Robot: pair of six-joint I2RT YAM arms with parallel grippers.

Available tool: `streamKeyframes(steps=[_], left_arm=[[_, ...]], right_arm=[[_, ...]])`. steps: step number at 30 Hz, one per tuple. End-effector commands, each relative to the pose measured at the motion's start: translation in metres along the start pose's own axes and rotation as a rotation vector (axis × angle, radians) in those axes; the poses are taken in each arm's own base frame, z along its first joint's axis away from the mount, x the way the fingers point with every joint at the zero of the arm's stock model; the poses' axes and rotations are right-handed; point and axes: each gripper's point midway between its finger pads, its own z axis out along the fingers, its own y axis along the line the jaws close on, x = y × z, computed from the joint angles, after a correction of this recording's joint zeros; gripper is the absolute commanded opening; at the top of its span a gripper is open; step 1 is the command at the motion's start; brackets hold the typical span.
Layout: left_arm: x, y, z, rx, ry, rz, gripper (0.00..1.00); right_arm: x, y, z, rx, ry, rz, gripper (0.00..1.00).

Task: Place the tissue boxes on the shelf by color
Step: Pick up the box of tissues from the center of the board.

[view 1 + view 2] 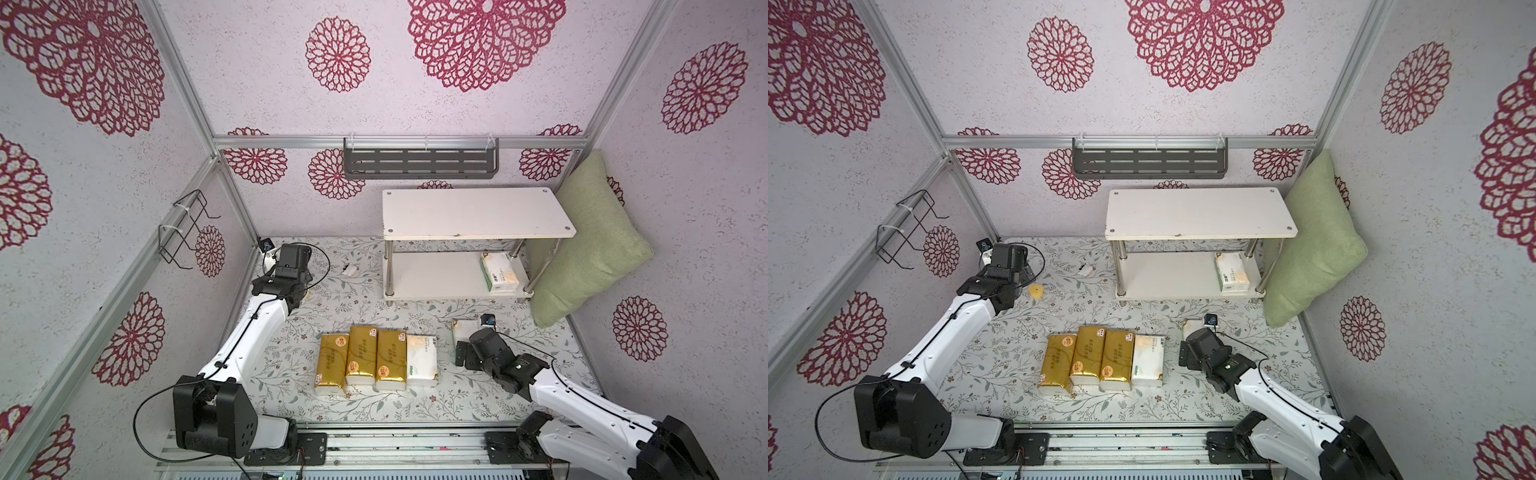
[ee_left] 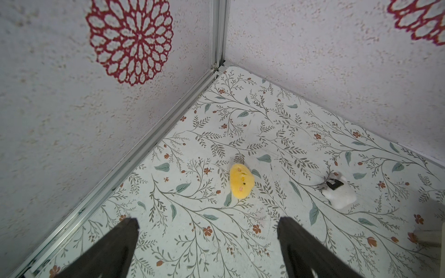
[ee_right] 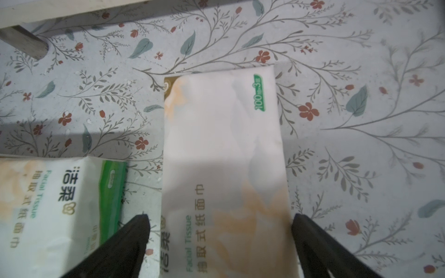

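Three gold tissue boxes (image 1: pixel 362 355) lie side by side on the floral mat, with a white one (image 1: pixel 422 359) against their right. Another white tissue box (image 3: pixel 224 156) lies apart further right, and my right gripper (image 3: pixel 220 221) is open with a finger on either side of it, not pressing it. In both top views that box (image 1: pixel 462 328) is half hidden under the wrist. The shelf (image 1: pixel 478 212) stands at the back right with one white tissue box (image 1: pixel 498 272) on its lower board. My left gripper (image 2: pixel 208 223) is open and empty near the far left corner.
A green pillow (image 1: pixel 590 245) leans against the right wall beside the shelf. A small yellow toy (image 2: pixel 241 181) and a small white object (image 2: pixel 339 192) lie on the mat ahead of the left gripper. A grey slotted rack (image 1: pixel 419 160) and a black wire rack (image 1: pixel 187 228) hang on the walls.
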Motion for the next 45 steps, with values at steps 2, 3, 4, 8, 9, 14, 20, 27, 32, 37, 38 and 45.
streamKeyframes(steps=[2,3,4,8,9,14,20,27,32,37,38,45], left_arm=[[-0.006,-0.005,-0.003,0.009,-0.014,-0.006,0.97],[-0.006,-0.006,-0.003,0.009,-0.013,-0.004,0.97],[-0.007,-0.006,-0.003,0.009,-0.014,-0.005,0.97],[-0.006,-0.006,-0.002,0.009,-0.013,-0.003,0.97],[-0.007,-0.006,-0.002,0.009,-0.014,-0.003,0.97],[-0.006,-0.006,-0.002,0.008,-0.013,-0.002,0.97],[-0.005,-0.006,-0.002,0.007,-0.013,-0.001,0.97],[-0.005,-0.008,-0.001,0.013,-0.009,-0.002,0.97],[-0.003,-0.008,0.0,0.009,-0.006,0.003,0.97],[-0.003,-0.009,0.001,0.011,-0.005,0.001,0.97],[-0.003,-0.009,0.001,0.013,-0.004,0.001,0.97],[-0.004,-0.011,0.001,0.015,-0.006,0.001,0.97]], right_arm=[[-0.005,0.0,-0.001,0.012,-0.041,0.029,0.99],[-0.004,0.0,0.0,0.011,-0.04,0.029,0.99],[-0.003,0.0,0.0,0.012,-0.039,0.03,0.99],[0.0,-0.001,0.003,0.02,-0.035,0.029,0.99],[0.001,-0.002,0.004,0.024,-0.037,0.03,0.99],[0.004,-0.003,0.007,0.037,-0.037,0.031,0.99],[0.004,-0.008,0.007,0.061,-0.043,0.038,0.99],[0.009,-0.001,0.014,0.035,-0.029,0.03,0.99],[0.009,0.0,0.017,0.034,-0.029,0.02,0.99],[0.011,0.0,0.021,0.043,-0.031,0.012,0.99],[0.011,0.0,0.022,0.046,-0.033,0.012,0.99],[0.013,-0.003,0.029,0.064,-0.04,0.009,0.99]])
